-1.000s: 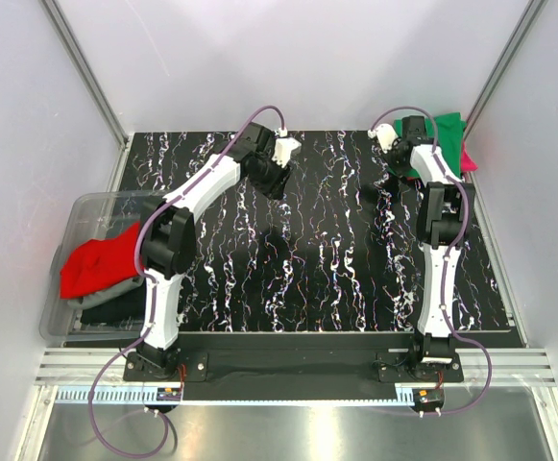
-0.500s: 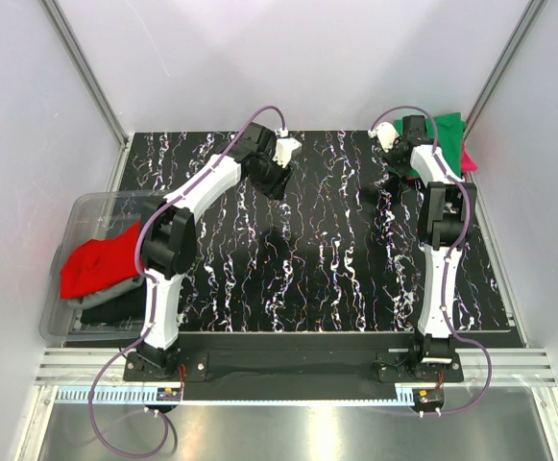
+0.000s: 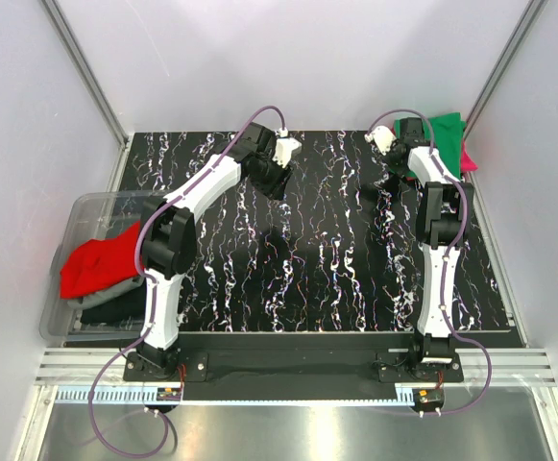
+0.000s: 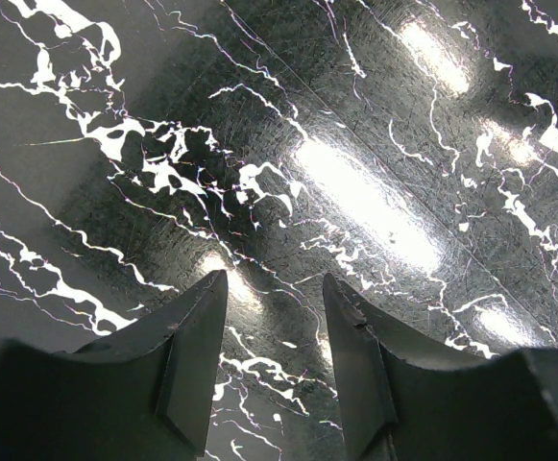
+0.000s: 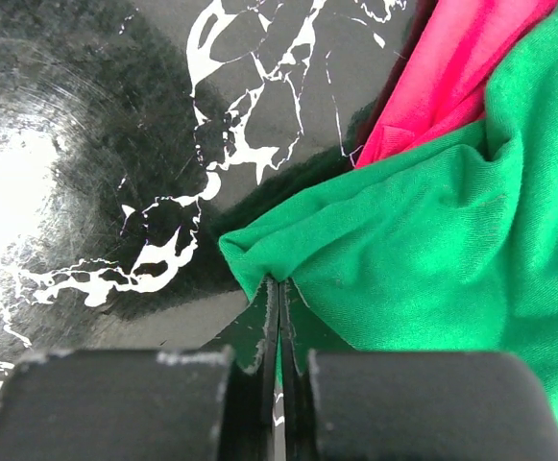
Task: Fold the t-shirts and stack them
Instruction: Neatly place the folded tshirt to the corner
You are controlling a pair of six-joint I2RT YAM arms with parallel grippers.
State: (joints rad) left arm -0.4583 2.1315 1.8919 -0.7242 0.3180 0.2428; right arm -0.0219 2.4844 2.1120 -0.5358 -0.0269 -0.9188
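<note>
Finds right end effector (image 5: 279,288) closed tight again at the green t-shirt (image 5: 432,240) hem just ahead (grip on cloth uncertain), likely restarting the pull; left end effector (image 4: 274,279) half-open, empty.

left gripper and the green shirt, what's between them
Bare marbled table, then the right gripper pinching the green shirt at its edge; the top view shows it.
</note>
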